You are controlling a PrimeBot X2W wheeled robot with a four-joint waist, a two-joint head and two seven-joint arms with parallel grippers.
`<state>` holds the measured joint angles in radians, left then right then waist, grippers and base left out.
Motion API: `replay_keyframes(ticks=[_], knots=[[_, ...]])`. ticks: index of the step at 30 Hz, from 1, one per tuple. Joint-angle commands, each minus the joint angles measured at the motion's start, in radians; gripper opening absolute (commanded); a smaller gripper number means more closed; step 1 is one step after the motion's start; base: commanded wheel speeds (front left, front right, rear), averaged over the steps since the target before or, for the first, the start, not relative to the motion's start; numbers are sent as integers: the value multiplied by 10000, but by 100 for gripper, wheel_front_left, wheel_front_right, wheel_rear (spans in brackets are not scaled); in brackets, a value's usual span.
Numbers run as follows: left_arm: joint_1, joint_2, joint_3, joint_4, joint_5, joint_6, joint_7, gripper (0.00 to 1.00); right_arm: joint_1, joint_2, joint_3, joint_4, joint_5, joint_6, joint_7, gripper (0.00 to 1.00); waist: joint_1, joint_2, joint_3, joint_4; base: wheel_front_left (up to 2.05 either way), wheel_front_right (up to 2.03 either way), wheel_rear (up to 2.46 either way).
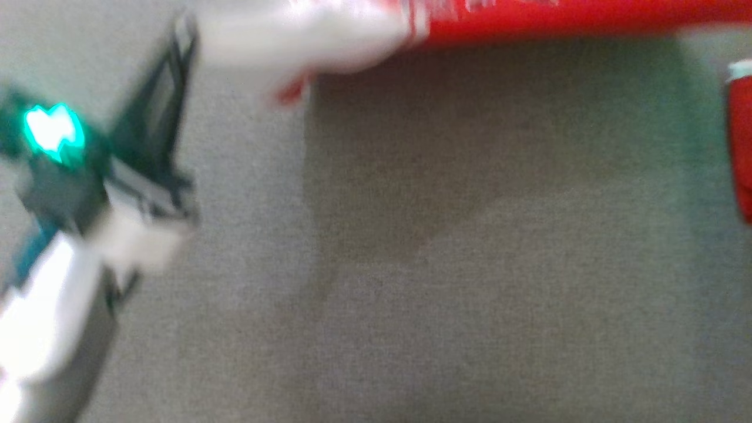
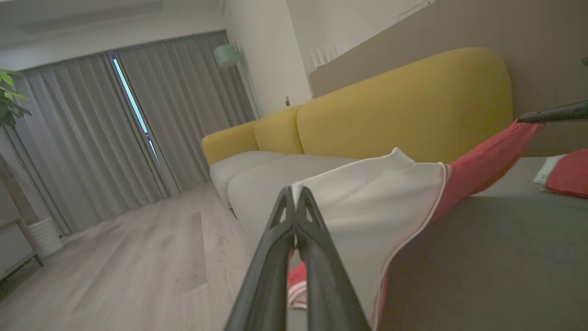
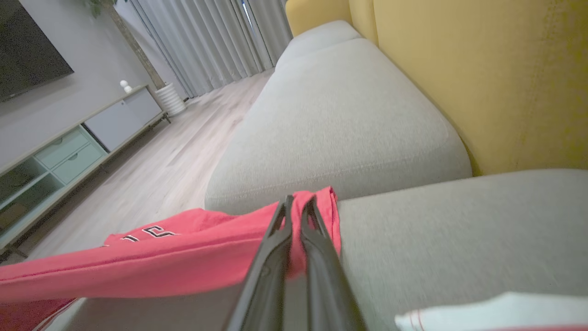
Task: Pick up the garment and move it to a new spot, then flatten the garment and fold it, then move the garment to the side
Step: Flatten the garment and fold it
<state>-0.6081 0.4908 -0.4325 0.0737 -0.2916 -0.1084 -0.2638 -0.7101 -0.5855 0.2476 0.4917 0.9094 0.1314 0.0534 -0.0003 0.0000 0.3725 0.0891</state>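
Observation:
The garment (image 1: 529, 17) is red with a white part and hangs stretched between my two grippers above the grey sofa seat (image 1: 470, 264). In the blurred head view my left gripper (image 1: 185, 32) reaches up to the garment's white end. The left wrist view shows the left gripper (image 2: 295, 191) shut on the white cloth (image 2: 376, 202), with the red part (image 2: 487, 156) running off to my right gripper (image 2: 551, 112). Seen from the right wrist, the right gripper (image 3: 298, 200) is shut on the red edge (image 3: 183, 257).
A second red cloth item (image 1: 741, 141) lies on the seat at the right, also as a red piece (image 2: 569, 172) in the left wrist view. The yellow sofa back (image 2: 404, 110) rises behind. Wooden floor (image 3: 151, 170) and a low cabinet (image 3: 69, 147) lie beyond the seat edge.

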Motion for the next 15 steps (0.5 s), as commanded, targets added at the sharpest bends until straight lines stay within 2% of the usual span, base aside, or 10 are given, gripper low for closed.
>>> replay_keyframes(ticks=[1, 4, 7, 15], knots=[[-63, 552, 579, -367, -35, 122, 21, 0, 240, -370, 15, -348, 90, -7, 6, 0, 3, 0, -707, 35, 0, 0, 0], [1940, 740, 415, -895, 16, 375, 21, 0, 1764, -497, -66, -860, 258, -7, -23, 0, 3, 0, -1206, -6, 0, 0, 0], [3517, 643, 143, -1418, -5, 714, 21, 0, 3246, -563, -344, -1392, 294, -7, -120, 0, 3, 0, -1538, 62, 0, 0, 0], [6138, 426, -261, -2018, -144, 1471, 64, 0, 6975, -87, -1715, -3027, 216, -7, -404, 0, 3, 0, -2109, 204, 0, 0, 0]])
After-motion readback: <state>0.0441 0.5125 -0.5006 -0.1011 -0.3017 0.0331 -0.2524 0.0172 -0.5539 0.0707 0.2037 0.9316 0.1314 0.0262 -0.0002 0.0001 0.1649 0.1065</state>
